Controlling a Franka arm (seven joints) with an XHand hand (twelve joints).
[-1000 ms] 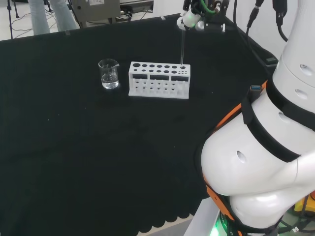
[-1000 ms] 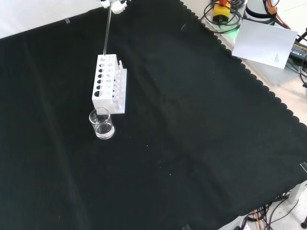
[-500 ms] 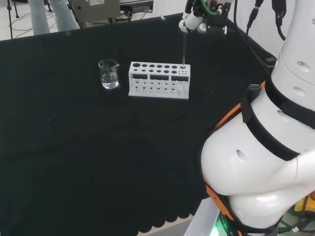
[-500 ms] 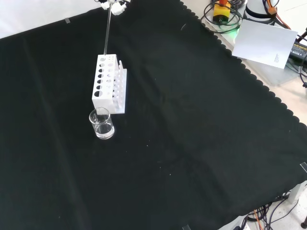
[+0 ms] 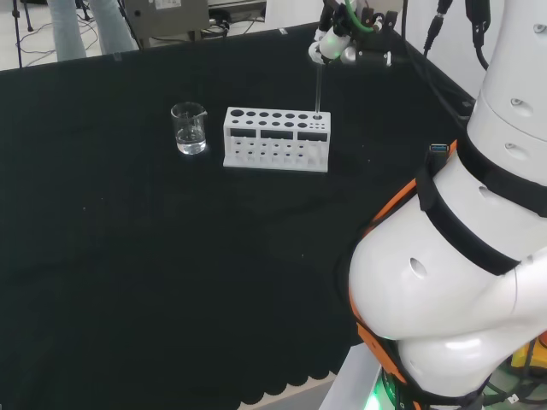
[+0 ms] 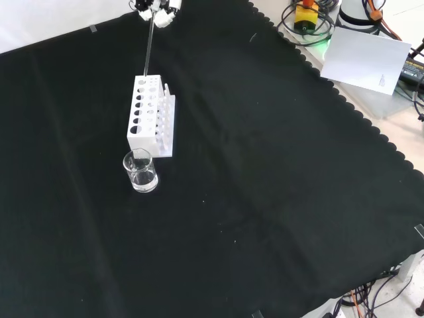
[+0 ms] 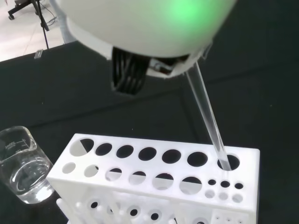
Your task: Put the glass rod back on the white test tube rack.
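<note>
Your white test tube rack [image 5: 275,137] sits far back on the black cloth [image 5: 128,256], a small glass beaker [image 5: 189,128] just beside its left end in the head view, and you're in the insertion step. The glass rod [image 7: 208,118] is pinched at its top by your hand [image 5: 335,44], nearly upright, its tip entering the rack's right-end hole. Lower it straight, then release.
</note>
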